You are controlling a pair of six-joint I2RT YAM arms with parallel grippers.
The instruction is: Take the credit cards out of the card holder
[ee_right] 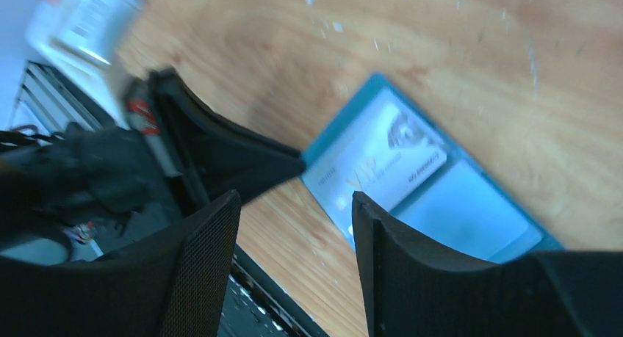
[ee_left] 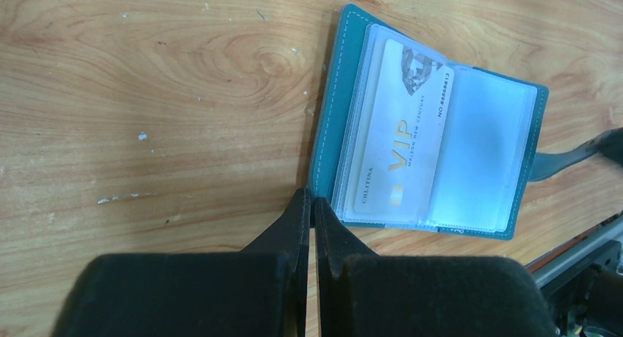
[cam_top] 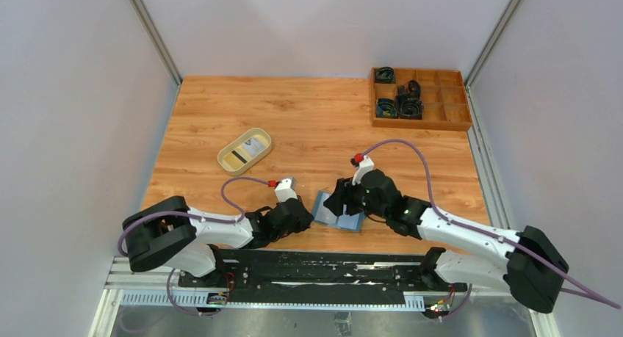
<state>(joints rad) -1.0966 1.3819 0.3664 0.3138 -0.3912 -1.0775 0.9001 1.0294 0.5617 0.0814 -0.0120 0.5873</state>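
Right wrist view blurs card holder [ee_right: 470,205] and card [ee_right: 375,164].

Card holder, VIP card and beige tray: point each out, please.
card holder [ee_left: 330,124]: left wrist view, teal cover's left border.
VIP card [ee_left: 400,142]: left wrist view, gold lettering at its middle.
beige tray [cam_top: 222,159]: top external view, left end of rim.

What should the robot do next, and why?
Probably lower the open right fingers onto the whitish VIP card and pinch its edge: the small teal-blue folding wallet lies open, the card sits in its clear sleeve, and the shut left fingers meet the wallet's corner.
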